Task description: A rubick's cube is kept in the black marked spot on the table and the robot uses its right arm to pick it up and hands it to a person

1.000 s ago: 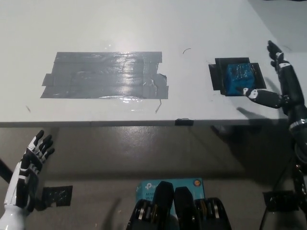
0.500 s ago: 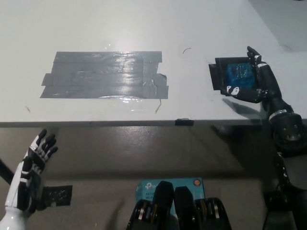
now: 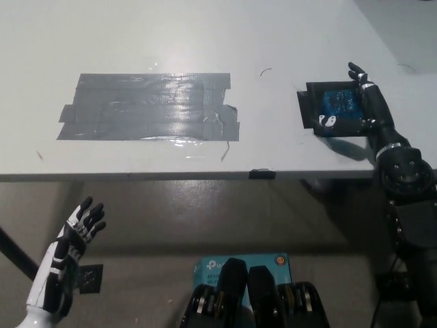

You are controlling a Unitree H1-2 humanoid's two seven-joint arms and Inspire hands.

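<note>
- Two hands are in view; only the black right hand (image 3: 360,109) is at work, at the far right of the white table (image 3: 205,41).
- Over the last second this hand has swung in from the right of the Rubik's cube (image 3: 341,109) and is now above it, one finger reaching along the cube's far right edge and a white-tipped finger (image 3: 326,121) over its near left corner.
- State of the right hand: open above the cube, fingers spread; it has not closed on it.
- The blue cube sits inside the black marked spot (image 3: 308,109) and shows no sign of having been lifted; its place on the table matches the earlier pictures.
- The white left hand (image 3: 76,236) rests below the near table edge at lower left, fingers spread and holding nothing; it has drifted a little to the right.
- A large patch of grey tape (image 3: 150,108) lies on the table's left half, well apart from the cube and untouched.
- Judgement: reaching is under way; grasping, lifting and the handover remain. No person is visible yet.
</note>
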